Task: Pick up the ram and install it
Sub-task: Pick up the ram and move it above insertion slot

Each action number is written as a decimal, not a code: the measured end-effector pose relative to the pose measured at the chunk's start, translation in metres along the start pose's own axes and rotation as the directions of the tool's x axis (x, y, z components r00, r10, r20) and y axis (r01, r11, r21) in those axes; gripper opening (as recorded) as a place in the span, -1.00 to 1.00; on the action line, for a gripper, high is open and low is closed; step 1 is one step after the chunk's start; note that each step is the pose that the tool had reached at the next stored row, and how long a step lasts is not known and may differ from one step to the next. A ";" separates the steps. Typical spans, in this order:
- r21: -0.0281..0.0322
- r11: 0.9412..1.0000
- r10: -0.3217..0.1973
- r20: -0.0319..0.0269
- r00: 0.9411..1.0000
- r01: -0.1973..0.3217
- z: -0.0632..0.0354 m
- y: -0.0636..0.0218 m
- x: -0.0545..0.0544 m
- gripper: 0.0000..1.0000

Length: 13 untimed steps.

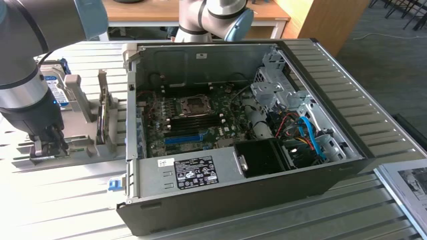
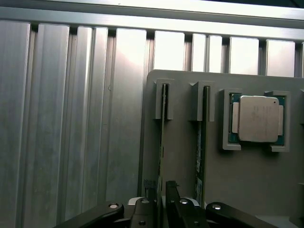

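At the exterior view's left, the gripper (image 1: 48,149) stood at the gray holder (image 2: 183,142), well apart from the open computer case (image 1: 233,185). Its fingers (image 2: 171,192) pinched the ram (image 2: 162,128), 1 of 2 sticks slotted on edge there, probably so their thin sides could be gripped.

End effector (image 1: 49,146) points straight down, fingers (image 2: 151,194) seemingly pinched together.

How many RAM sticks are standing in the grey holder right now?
2. One RAM stick stands in the holder slot at the gripper; the second RAM stick stands in the neighbouring slot, between it and the CPU.
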State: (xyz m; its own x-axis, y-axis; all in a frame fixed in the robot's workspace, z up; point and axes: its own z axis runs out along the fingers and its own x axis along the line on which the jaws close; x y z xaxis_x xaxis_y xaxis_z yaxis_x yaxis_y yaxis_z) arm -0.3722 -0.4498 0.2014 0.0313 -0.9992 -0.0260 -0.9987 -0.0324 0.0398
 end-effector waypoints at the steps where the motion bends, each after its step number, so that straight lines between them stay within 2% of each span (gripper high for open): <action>1: 0.000 1.000 0.000 0.000 1.000 0.000 0.0000 0.0000 0.000 -0.55; 13: 0.000 1.000 0.000 0.000 1.000 0.000 0.0000 0.0000 0.000 -0.58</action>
State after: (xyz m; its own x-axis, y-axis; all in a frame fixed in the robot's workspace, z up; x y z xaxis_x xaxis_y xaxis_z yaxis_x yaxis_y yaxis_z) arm -0.3722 -0.4498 0.2014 0.0312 -0.9992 -0.0260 -0.9987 -0.0322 0.0398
